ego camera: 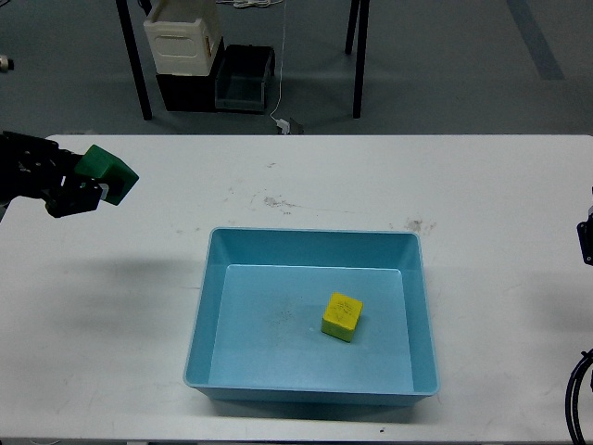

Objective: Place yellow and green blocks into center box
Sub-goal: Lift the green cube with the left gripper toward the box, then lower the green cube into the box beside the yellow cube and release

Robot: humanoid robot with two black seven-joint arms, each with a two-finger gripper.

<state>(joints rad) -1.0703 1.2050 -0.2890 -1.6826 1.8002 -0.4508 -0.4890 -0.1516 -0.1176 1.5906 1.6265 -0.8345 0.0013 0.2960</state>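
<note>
A light blue box (208,306) sits on the white table, a little right of centre. A yellow block (341,316) lies inside it on the floor, right of the middle. My left gripper (88,184) is at the far left, raised high above the table, shut on a green block (107,174). It is well left of the box and above its rim height. Its shadow falls on the table below. Of my right arm only a dark part (586,241) shows at the right edge; its gripper is out of view.
The white table (306,176) has smudges behind the box. Beyond its far edge stand black table legs (136,69), a cream container (182,39) and a dark bin (243,79) on the floor. A black cable (574,399) loops at the lower right edge.
</note>
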